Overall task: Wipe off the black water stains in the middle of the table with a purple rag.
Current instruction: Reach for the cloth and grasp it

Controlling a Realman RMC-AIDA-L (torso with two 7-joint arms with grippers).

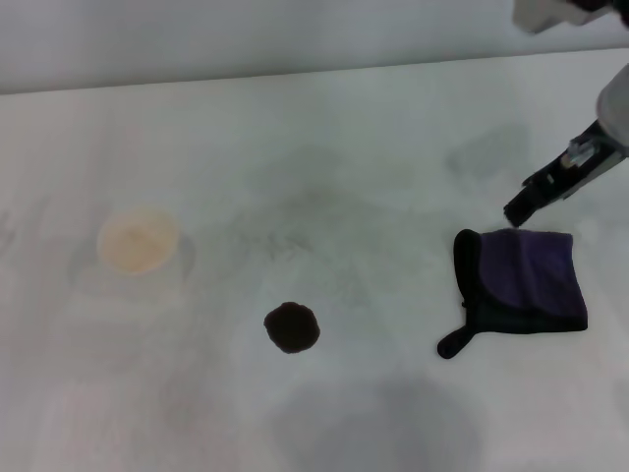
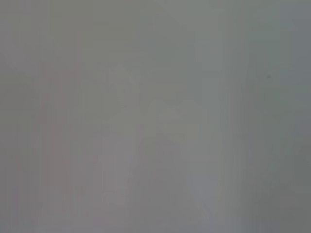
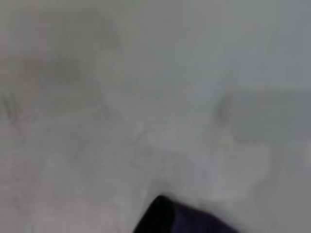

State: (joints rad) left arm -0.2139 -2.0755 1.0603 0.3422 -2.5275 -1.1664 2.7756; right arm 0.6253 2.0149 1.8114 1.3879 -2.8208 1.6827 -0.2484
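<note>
The black water stain (image 1: pixel 292 327) is a small roundish blot on the white table (image 1: pixel 324 147), near the front middle. The purple rag (image 1: pixel 521 280) lies flat to its right, its black tail-like corner (image 1: pixel 454 341) pointing toward the front. My right gripper (image 1: pixel 521 208) comes in from the upper right and hovers just behind the rag's far edge, apart from it. A corner of the rag also shows in the right wrist view (image 3: pixel 180 218). My left gripper is out of view; the left wrist view shows only a blank grey surface.
A paper cup (image 1: pixel 138 239) stands at the left of the table, seen from above. Faint grey smudges (image 1: pixel 314 211) lie behind the stain. The table's far edge runs along the top of the head view.
</note>
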